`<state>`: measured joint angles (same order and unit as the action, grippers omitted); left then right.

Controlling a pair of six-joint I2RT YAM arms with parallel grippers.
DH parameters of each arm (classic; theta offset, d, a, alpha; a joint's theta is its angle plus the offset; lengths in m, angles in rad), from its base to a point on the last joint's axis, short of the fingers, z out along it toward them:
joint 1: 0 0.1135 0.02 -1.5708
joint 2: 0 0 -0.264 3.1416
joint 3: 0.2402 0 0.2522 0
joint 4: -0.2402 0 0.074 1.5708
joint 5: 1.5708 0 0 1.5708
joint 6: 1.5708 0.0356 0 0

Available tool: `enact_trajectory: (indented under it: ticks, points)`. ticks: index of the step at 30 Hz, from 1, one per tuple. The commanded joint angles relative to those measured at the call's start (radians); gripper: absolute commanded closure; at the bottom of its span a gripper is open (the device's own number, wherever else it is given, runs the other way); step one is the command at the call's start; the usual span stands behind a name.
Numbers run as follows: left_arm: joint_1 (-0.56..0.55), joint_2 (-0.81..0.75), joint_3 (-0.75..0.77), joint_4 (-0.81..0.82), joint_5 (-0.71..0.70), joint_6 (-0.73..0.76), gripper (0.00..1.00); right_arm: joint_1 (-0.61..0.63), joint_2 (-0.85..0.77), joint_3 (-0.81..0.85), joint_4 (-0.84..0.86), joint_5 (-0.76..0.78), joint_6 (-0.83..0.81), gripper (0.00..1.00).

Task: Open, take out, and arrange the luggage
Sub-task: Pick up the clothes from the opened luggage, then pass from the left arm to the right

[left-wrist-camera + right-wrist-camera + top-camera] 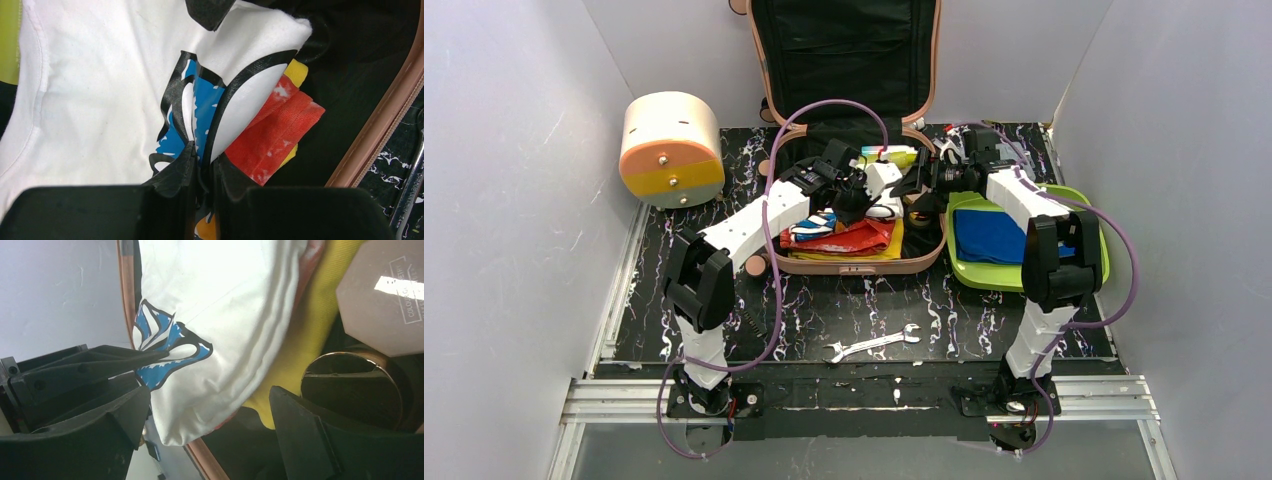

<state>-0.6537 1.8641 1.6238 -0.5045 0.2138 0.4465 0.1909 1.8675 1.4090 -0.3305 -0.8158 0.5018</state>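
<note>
**Shirt pinched, lift-out comes next**

The luggage (864,266) sits open at the far middle of the table with its lid standing upright against the back wall. That puts you in the take-out step, not the opening one.

Your left gripper (202,167) is down inside the shell. Its jaws are pressed together on a fold of the white printed shirt (100,100), right at the blue-and-black print. Your right gripper (212,390) hangs over the right end of the shell with its jaws spread wide, holding nothing. The shirt's edge lies between its fingers, but I cannot tell whether either one touches it.

A red cloth (270,135) and a yellow cloth (300,340) lie directly under the shirt. I'd raise the left arm steadily until the shirt hangs free of the rim, and watch that the red cloth doesn't ride up with it. The lime-green tray (969,272) just right of the luggage already holds a blue cloth (989,235), so it looks like the likely place to set the shirt down.
</note>
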Motion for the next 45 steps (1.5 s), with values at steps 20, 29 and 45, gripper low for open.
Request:
enact_trajectory:
  ticks: [20,29,45]
  points:
    - [0.034,-0.074,-0.02,0.04,-0.055,-0.04,1.0,0.036,0.033,0.017,0.001,0.1,0.13,0.02]
    - [0.043,-0.086,-0.041,0.049,-0.066,-0.049,1.0,-0.005,-0.03,0.073,-0.096,0.22,0.081,0.01]
    - [0.044,-0.088,-0.019,0.044,-0.057,-0.055,1.0,0.029,0.03,-0.023,0.053,0.13,0.192,0.02]
